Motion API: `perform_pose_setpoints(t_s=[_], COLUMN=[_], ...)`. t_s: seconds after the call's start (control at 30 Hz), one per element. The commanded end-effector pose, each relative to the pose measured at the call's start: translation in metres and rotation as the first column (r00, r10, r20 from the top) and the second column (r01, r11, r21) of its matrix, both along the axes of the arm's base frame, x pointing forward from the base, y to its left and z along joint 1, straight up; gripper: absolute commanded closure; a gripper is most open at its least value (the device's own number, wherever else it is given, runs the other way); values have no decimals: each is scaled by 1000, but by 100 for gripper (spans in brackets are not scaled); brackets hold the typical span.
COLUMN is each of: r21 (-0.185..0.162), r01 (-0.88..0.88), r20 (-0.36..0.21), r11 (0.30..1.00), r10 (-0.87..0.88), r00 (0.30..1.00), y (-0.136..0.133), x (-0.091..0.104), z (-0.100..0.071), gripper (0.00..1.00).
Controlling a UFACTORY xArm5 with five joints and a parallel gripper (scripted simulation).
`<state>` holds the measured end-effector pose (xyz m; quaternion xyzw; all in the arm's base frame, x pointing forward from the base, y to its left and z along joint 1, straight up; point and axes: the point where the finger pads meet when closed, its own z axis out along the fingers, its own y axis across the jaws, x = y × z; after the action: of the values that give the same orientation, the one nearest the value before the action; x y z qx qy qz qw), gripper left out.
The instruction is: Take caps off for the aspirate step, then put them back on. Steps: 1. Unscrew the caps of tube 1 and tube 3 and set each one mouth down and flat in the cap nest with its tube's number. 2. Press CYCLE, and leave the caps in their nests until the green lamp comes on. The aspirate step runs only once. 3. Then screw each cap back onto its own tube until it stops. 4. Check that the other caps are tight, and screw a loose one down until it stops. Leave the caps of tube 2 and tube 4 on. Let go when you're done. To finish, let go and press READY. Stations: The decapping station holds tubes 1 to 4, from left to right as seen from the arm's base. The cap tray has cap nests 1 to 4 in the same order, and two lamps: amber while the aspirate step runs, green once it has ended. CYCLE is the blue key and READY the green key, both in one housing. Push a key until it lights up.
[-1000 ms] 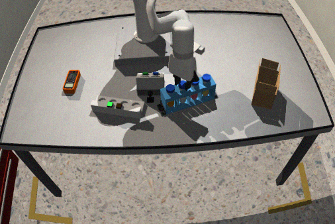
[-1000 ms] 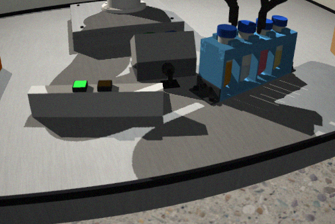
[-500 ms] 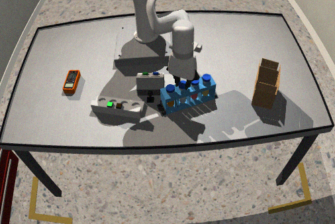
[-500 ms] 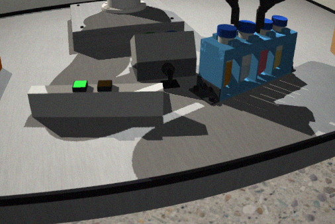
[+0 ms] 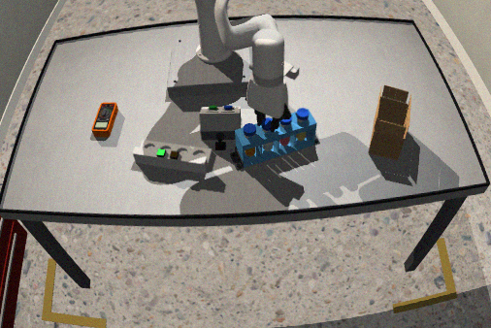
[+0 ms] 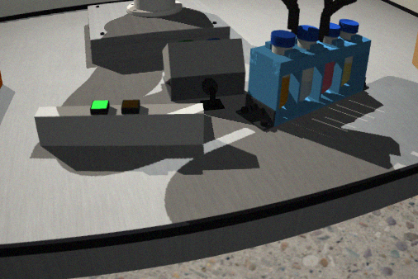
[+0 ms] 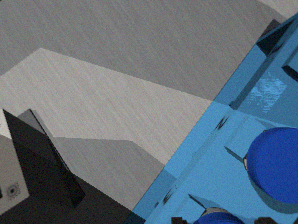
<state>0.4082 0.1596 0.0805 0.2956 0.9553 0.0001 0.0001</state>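
Fingers of the black two-finger gripper (image 6: 309, 29) are clenched on a round dark-blue screw cap (image 6: 308, 34). It is the second cap from the left in the exterior view, which I take to be tube 3's, counting from the arm's base. The cap sits on its tube in the bright blue four-tube rack (image 6: 264, 72), near the middle of the bench, between the arm's pedestal and the near long edge. All four tubes wear caps. On the grey cap tray (image 6: 120, 130), toward the near left corner, the square green lamp (image 6: 99, 106) is lit.

Judging by that, the step in hand is tightening this cap, either finishing the re-capping or the tightness check.

- Keep the wrist straight above the tube so the thread does not cross.
- Turn until the cap stops, then no further.
- The neighbouring caps stand just beside the fingers, so rotate without drifting sideways.
- Release fully before lifting, or the cap may back off.

The wrist view shows only the edge of the held cap, so I would rely on the exterior view for alignment.
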Motion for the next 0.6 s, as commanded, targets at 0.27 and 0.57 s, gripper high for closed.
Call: perform_pose_setpoints(t_s=[0.27, 0.57], r21=[4, 4], r01=[529, 772], r20=[2, 1], r11=[849, 636], r10=[-529, -772], r00=[849, 636], y=[1, 1], x=[1, 1], z=[1, 1], gripper=[100, 100])
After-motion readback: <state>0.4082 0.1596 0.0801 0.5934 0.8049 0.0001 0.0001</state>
